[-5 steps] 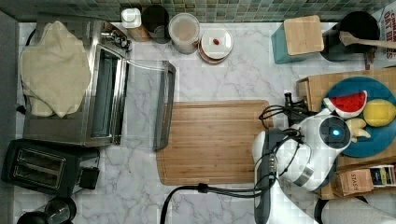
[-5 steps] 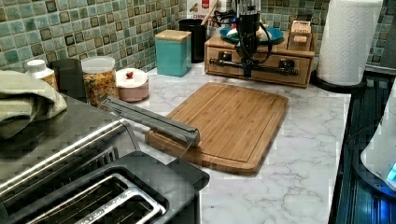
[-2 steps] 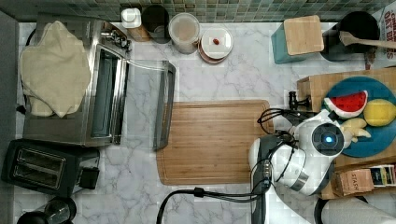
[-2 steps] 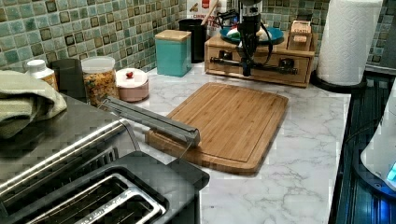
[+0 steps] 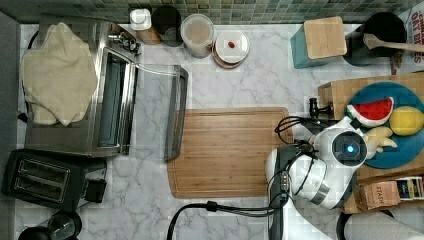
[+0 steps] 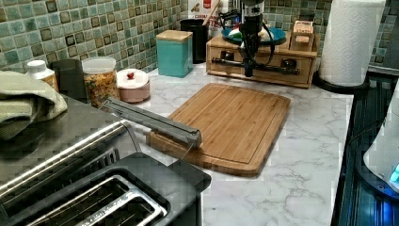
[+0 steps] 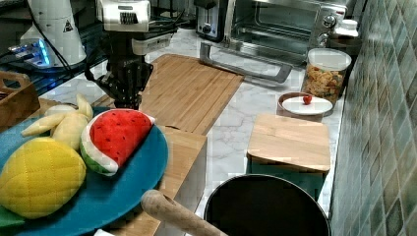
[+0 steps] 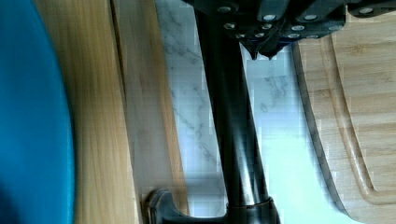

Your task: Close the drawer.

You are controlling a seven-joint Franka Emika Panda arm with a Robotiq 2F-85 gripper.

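The wide drawer of light bamboo-like wood (image 6: 282,77) sits in a low wooden box (image 6: 282,47) at the far end of the white marbled tabletop (image 6: 306,155) in the left view, its front facing the camera and carrying a long black bar handle (image 6: 278,69) on two posts. There the front looks close to flush with the box. The wrist view brings the same front in as a pale wooden strip (image 8: 144,107), set off from the box top by a thin dark seam, with the black bar (image 8: 233,130) standing off it over a band of marble.

The black claw (image 6: 248,71) hangs straight down in front of the drawer, right at the bar, near the middle of its length. In the wrist view the claw (image 8: 261,49) sits just beside the bar, and whether it is clenched or released cannot be told. The right view shows the claw (image 7: 127,101) from behind the box, low beside its edge.

A round blue plate (image 7: 123,182) rests on the box top, bearing a toy watermelon slice (image 7: 115,137) and a knobbly yellow toy fruit (image 7: 39,177). A large round-cornered wooden cutting board (image 6: 230,122) lies flat on the tabletop just in front of the drawer, apart from it. In the top view the white arm (image 5: 325,170) covers the drawer's front
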